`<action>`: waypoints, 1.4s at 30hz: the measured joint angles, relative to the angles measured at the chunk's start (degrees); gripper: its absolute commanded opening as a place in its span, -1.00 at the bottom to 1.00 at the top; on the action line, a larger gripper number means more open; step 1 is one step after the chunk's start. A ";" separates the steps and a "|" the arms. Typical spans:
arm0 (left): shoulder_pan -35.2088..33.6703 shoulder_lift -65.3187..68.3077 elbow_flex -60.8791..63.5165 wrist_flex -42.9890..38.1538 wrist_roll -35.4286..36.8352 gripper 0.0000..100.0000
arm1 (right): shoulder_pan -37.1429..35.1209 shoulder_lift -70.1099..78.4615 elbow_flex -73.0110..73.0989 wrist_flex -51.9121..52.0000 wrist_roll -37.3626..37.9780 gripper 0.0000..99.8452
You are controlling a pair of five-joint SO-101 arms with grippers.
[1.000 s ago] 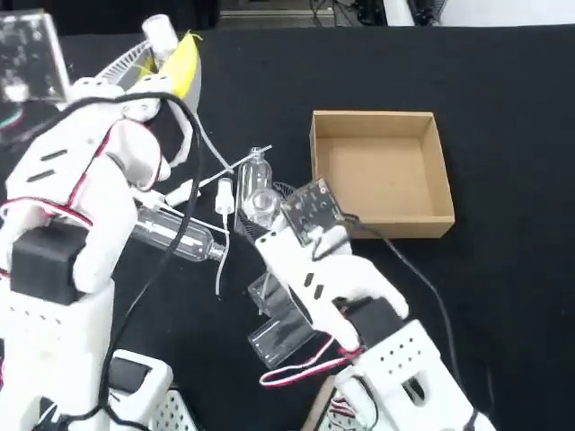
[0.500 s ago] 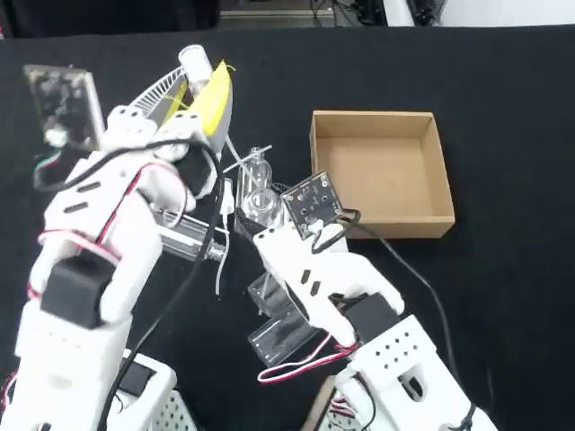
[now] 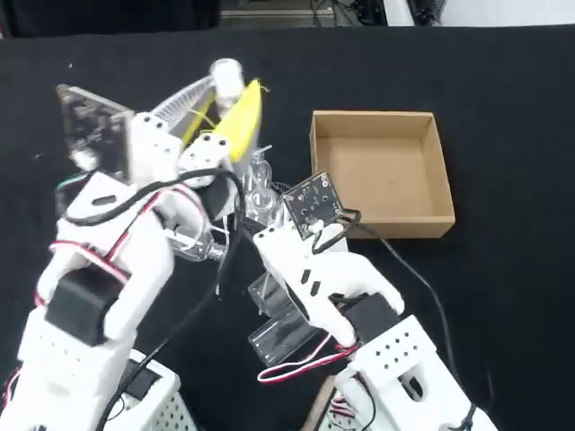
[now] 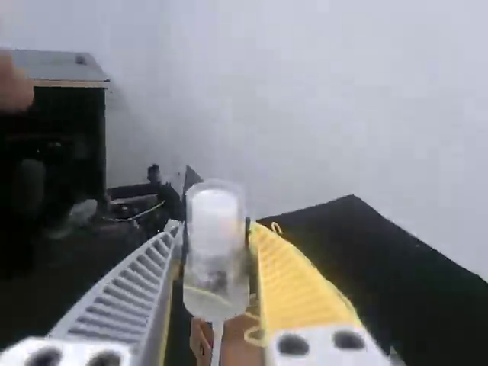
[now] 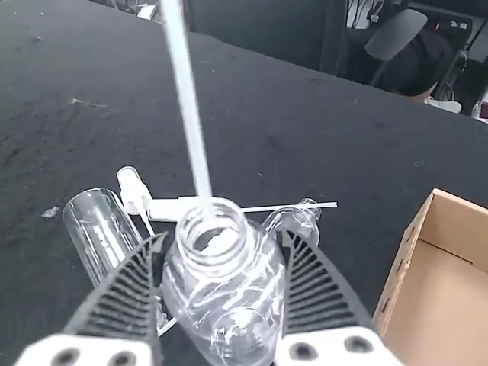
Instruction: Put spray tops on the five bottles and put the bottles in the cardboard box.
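Spray top brought over the held bottle.
Since a second ago the left hand (image 3: 229, 90) has been swung to the right, with the spray top (image 4: 216, 252) pinched between its fingers; the top's tube (image 5: 187, 99) now ends at the mouth of the upright bottle (image 5: 217, 290), which is clamped by the right hand (image 5: 221, 244). The cardboard box (image 3: 382, 119), to the right, shows a bare floor. A second bottle (image 5: 95, 221) lies on the black tabletop (image 3: 503, 135). A white wall (image 4: 343, 91) is seen behind.

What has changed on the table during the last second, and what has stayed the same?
The left claw, shut on a spray top, swung right, toward the bottle in the right claw. The right claw, its bottle and the cardboard box stayed put.
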 measured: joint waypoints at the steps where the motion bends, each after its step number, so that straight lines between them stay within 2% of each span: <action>1: 0.26 0.79 0.00 0.00 -0.70 -0.94 | 0.00 0.00 0.00 0.00 0.00 -0.98; 11: 0.53 5.19 0.35 0.00 -1.58 -0.94 | 0.35 0.00 0.00 0.00 0.00 -0.98; 19: 0.62 3.87 8.44 0.00 -1.32 -0.94 | 0.26 0.00 0.00 0.00 0.00 -0.98; 28: 1.23 -5.63 21.19 -1.76 -0.09 -0.93 | 0.18 0.00 0.00 0.00 0.00 -0.98; 30: 1.23 -7.12 22.77 -1.93 2.20 -0.89 | 0.18 0.00 0.00 0.00 0.00 -0.98; 35: 1.23 -8.18 24.53 -2.11 3.34 -0.59 | 0.18 0.00 0.00 0.00 0.00 -0.98; 42: 1.05 -8.70 25.41 -2.11 3.69 -0.56 | 0.18 0.00 0.00 -0.09 -0.09 -0.98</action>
